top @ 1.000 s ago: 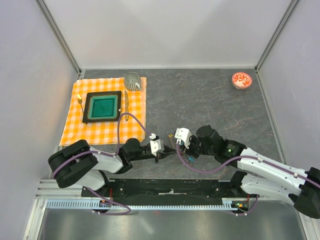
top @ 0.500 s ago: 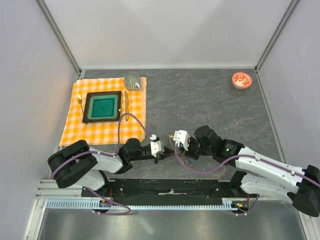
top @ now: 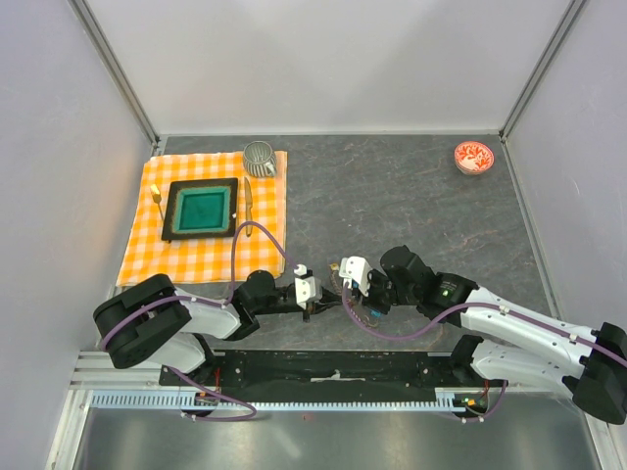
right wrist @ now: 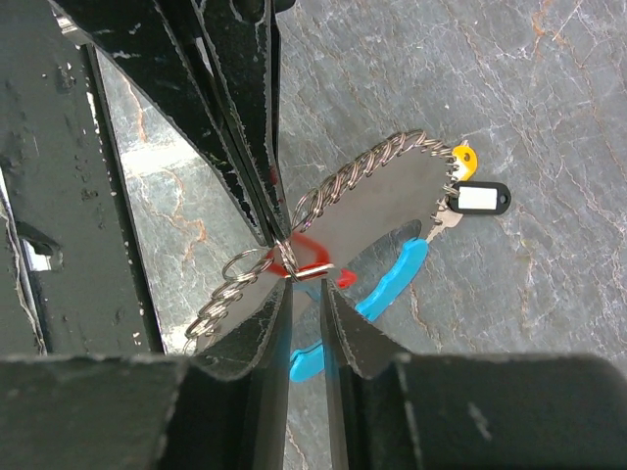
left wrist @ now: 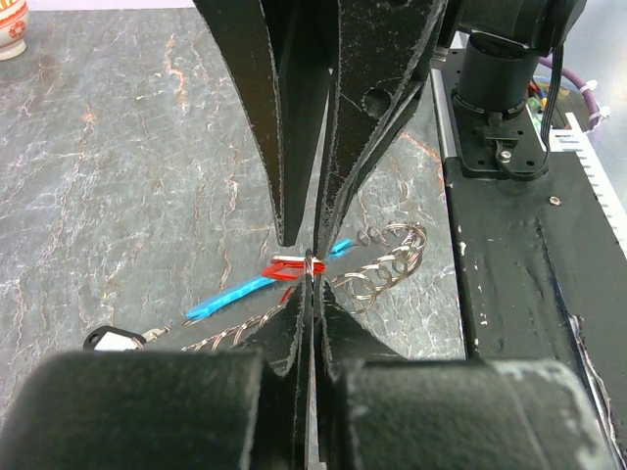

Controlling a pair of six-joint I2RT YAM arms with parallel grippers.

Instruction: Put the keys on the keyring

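The keyring (right wrist: pixel 372 162), a loop of silvery chain with a blue tag (right wrist: pixel 397 279), lies on the table (right wrist: pixel 549 117) near its front edge, between the two arms. A yellow key (right wrist: pixel 462 157) and a black-and-white tag (right wrist: pixel 482 198) sit at the loop's far end. The step in hand looks like threading the red key (right wrist: pixel 312 257). The left fingers (left wrist: pixel 294 323) are pressed together on its small ring, tip to tip with the right fingers (right wrist: pixel 265 333). Those stand a narrow slit apart at the key's head, and whether they grip cannot be told. The next move probably calls for easing the ring onto the chain without losing the pinch. The contact point is masked by the fingers and too small in the top view.
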